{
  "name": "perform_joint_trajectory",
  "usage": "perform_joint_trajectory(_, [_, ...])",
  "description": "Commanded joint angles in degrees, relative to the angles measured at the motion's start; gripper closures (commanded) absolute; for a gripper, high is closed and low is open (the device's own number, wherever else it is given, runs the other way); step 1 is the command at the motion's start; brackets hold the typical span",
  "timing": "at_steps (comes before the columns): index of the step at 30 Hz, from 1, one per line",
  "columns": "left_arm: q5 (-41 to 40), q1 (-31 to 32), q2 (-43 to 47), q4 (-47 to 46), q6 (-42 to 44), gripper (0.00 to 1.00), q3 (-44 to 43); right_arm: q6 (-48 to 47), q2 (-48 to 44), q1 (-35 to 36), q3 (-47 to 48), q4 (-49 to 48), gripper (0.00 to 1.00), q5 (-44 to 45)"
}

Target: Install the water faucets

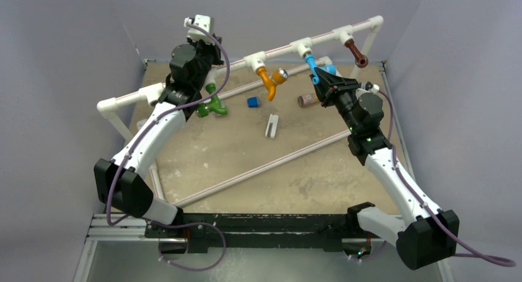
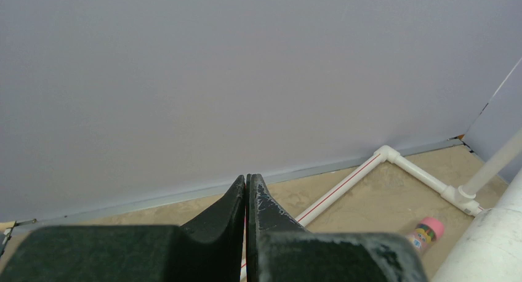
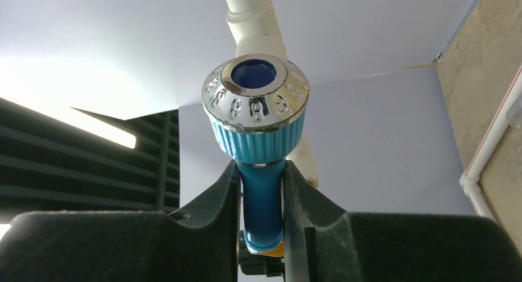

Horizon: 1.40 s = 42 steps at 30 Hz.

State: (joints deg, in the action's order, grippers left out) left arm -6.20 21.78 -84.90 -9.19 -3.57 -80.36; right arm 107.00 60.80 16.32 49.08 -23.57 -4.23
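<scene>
A white pipe frame (image 1: 280,50) spans the back of the table. The brown faucet (image 1: 356,53) and the orange faucet (image 1: 269,82) hang from its tees. My right gripper (image 1: 320,80) is shut on the blue faucet (image 1: 311,65) just under a tee (image 1: 303,48). In the right wrist view the fingers (image 3: 229,189) clamp the blue stem (image 3: 261,196) below its silver knob (image 3: 255,97), with the gripper (image 3: 260,171) pointing level towards the pipe. The green faucet (image 1: 212,104) sits below the pipe beside my left gripper (image 1: 212,60), which is shut and empty (image 2: 247,182).
A small blue cube (image 1: 253,101), a small white part (image 1: 271,125) and a brown cylinder with a pink cap (image 1: 306,100) (image 2: 425,231) lie on the table. Floor pipes (image 1: 265,166) (image 2: 341,186) cross the board. Grey walls close the sides.
</scene>
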Motion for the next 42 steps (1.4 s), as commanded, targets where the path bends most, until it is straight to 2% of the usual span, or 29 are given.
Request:
perform_joint_trajectory(1, [2.33,1.77,-5.10,17.44,1.20,1.00,5.85,1.14,-1.00,-0.05,-0.20,-1.52,1.00,1.64])
perform_joint_trajectory(25, [2.28,1.95,-5.18,17.50,1.29,1.00,5.91,-8.21,-2.95,-0.07,-3.88,-3.37,1.00,1.00])
perform_joint_trajectory(29, [2.18,2.04,-5.10,17.42,1.35,1.00,5.91,-12.49,-4.51,-0.13,-2.83,-3.57,1.00,1.48])
perform_joint_trajectory(33, [2.22,2.02,-5.10,17.41,1.38,1.00,6.00,-22.00,-6.21,-0.11,-0.93,-1.85,1.00,1.41])
perform_joint_trajectory(35, [2.24,2.12,-5.06,17.42,1.38,1.00,6.00,-30.21,-6.55,-0.07,-0.03,-1.86,1.00,-0.40])
perform_joint_trajectory(42, [2.13,2.39,-5.01,17.28,1.45,1.00,6.09,-69.66,-5.79,-0.06,9.33,13.55,1.00,0.00])
